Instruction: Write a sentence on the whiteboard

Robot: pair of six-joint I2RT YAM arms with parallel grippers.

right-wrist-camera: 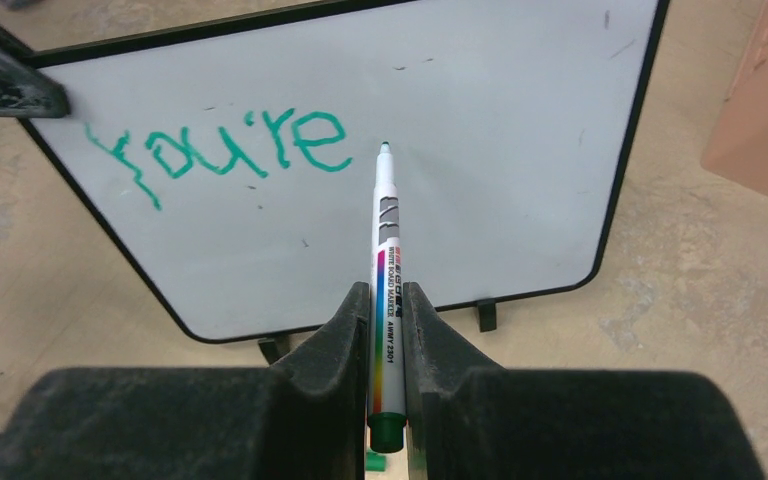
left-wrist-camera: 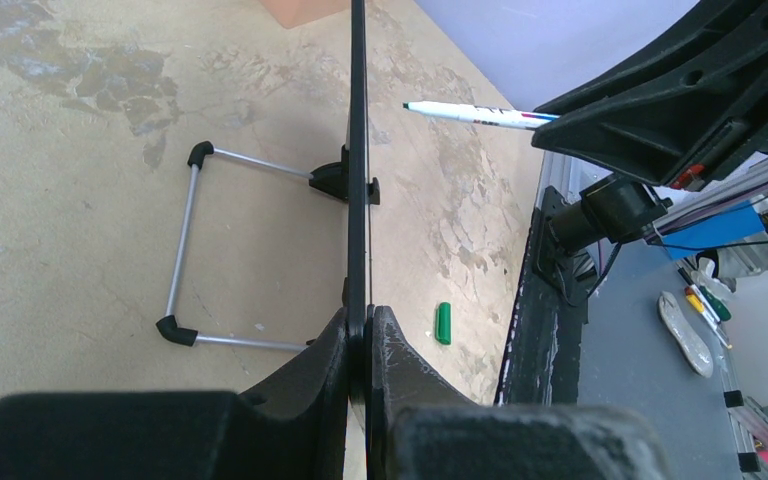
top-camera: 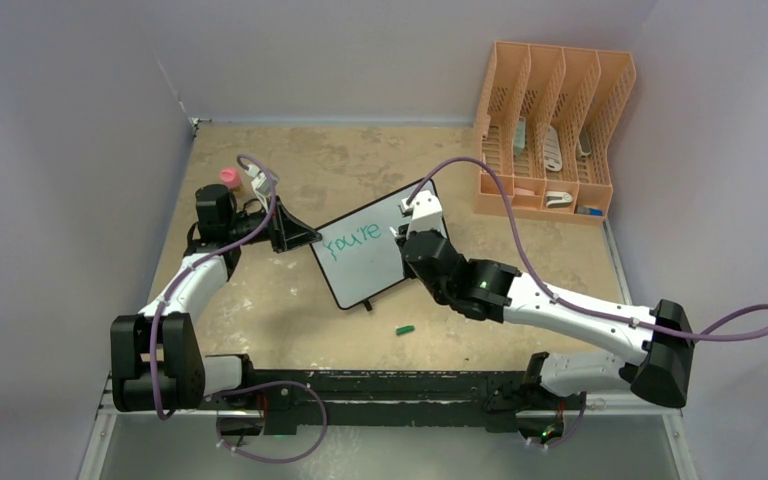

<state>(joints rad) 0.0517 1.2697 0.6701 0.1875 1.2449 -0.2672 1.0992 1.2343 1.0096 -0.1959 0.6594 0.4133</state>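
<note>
**Both grippers clamped: marker on the right, board on the left**

My right gripper [right-wrist-camera: 387, 300] is closed on a marker [right-wrist-camera: 388, 240], pinching the barrel low down so most of the pen sticks out past the fingers. Its green butt end sits at the base of the jaws. The tip points at the board [right-wrist-camera: 500, 180], just right of the last letter. In the left wrist view I see a gap between tip and board face, so it is not touching.

My left gripper [left-wrist-camera: 360, 322] is clenched on the board's left edge, and from that camera I see the board edge-on, a thin black line running up from between the fingers. A wire stand [left-wrist-camera: 184, 250] props it from behind.

The board stands near the middle of the table [top-camera: 260, 300], between my two arms, turned at an angle to the table's edges. The lettering [right-wrist-camera: 222, 152] reads "you're" in teal green, one slanted word on the left half; the right half is blank apart from a few small dark marks.

A green cap [top-camera: 405, 329] lies on the table in front of the board, apart from it. An orange rack [top-camera: 550, 120] stands at the far right corner
</note>
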